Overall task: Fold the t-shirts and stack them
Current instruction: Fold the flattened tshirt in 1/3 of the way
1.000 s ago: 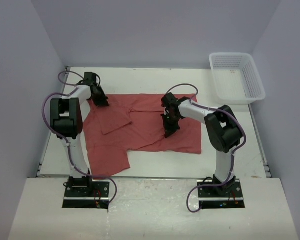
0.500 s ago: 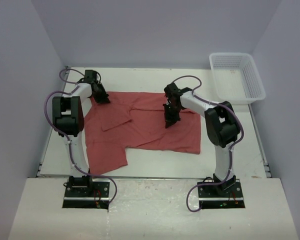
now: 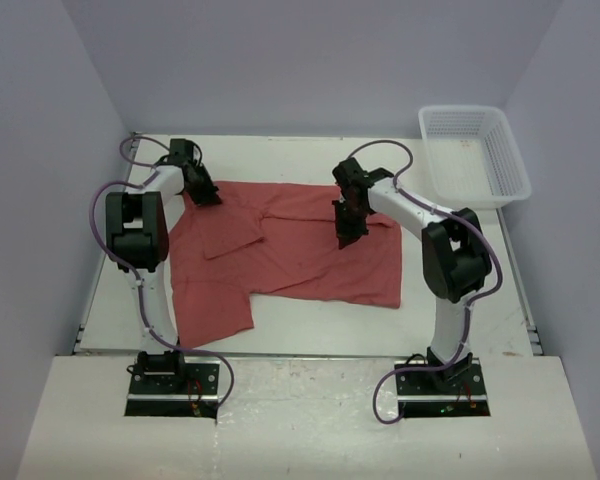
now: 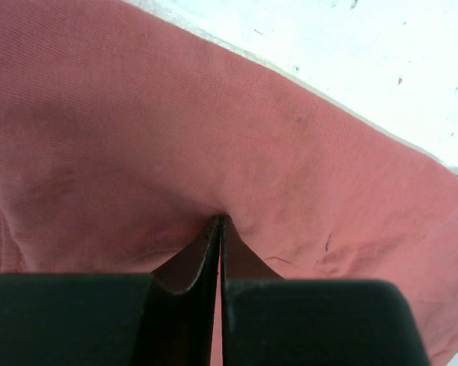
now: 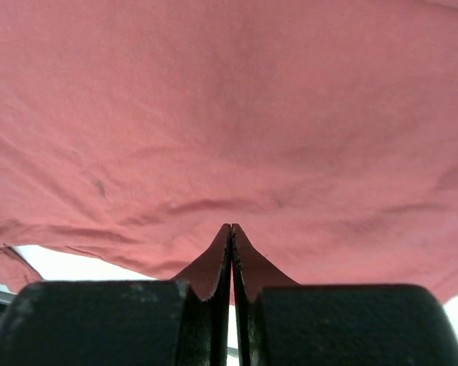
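One brick-red t-shirt (image 3: 300,262) lies spread across the middle of the white table (image 3: 450,300), with part of it folded over at its left. At the shirt's far left corner, my left gripper (image 3: 208,197) is shut, and the left wrist view shows cloth (image 4: 137,130) pinched and tented at the tips of the left gripper (image 4: 220,219). My right gripper (image 3: 346,238) points down onto the shirt's middle right. In the right wrist view the right gripper (image 5: 231,226) is shut and empty above the creased cloth (image 5: 237,114).
A white mesh basket (image 3: 473,155) stands at the far right corner of the table. Purple cables loop off both arms. Bare table shows in a strip behind the shirt and to its right.
Both grippers have moved toward the far side of the table, staying shut. The shirt has slid that way with them, its near edge now farther from the front.
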